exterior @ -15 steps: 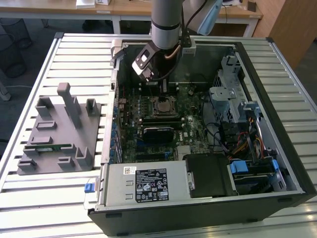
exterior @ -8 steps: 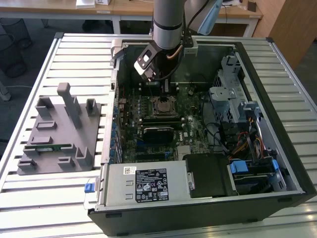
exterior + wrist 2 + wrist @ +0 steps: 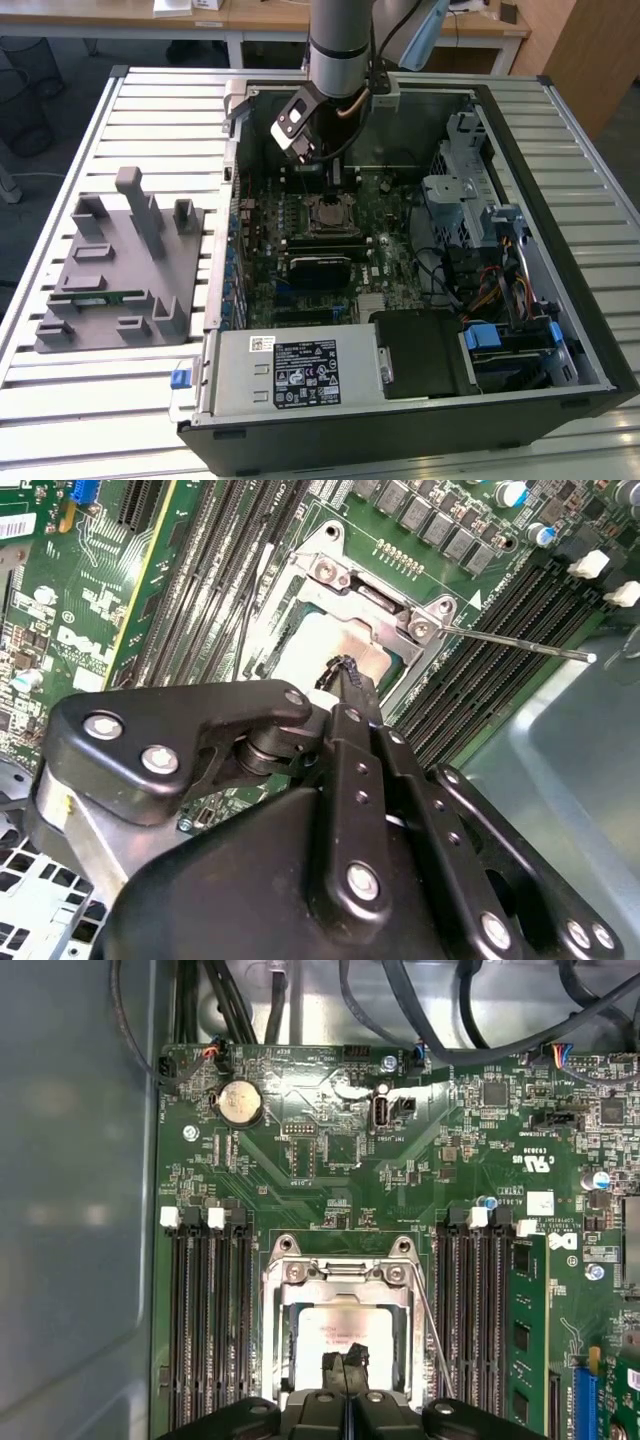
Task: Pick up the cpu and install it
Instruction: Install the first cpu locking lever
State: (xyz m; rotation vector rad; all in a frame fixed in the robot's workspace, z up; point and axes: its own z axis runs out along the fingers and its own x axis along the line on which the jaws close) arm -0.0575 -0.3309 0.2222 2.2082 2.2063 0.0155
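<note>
Where the motherboard socket (image 3: 300, 1272) holds it flat, we record the cpu (image 3: 328, 1328) directly below the gripper (image 3: 345, 1360). Jaws: clenched together, grasping nothing, tips over its metal top; contact, we cannot tell.

A pale silver worktable of ribbed metal slats (image 3: 60, 140) spans the exterior view from 9 to 3 o'clock. Behind it, at 12 o'clock, stands a light wooden desk on white legs (image 3: 255, 14). A tan wooden panel (image 3: 590, 50) rises at 2 o'clock. Dark grey floor (image 3: 90, 55) shows at 10 o'clock under even light.
</note>
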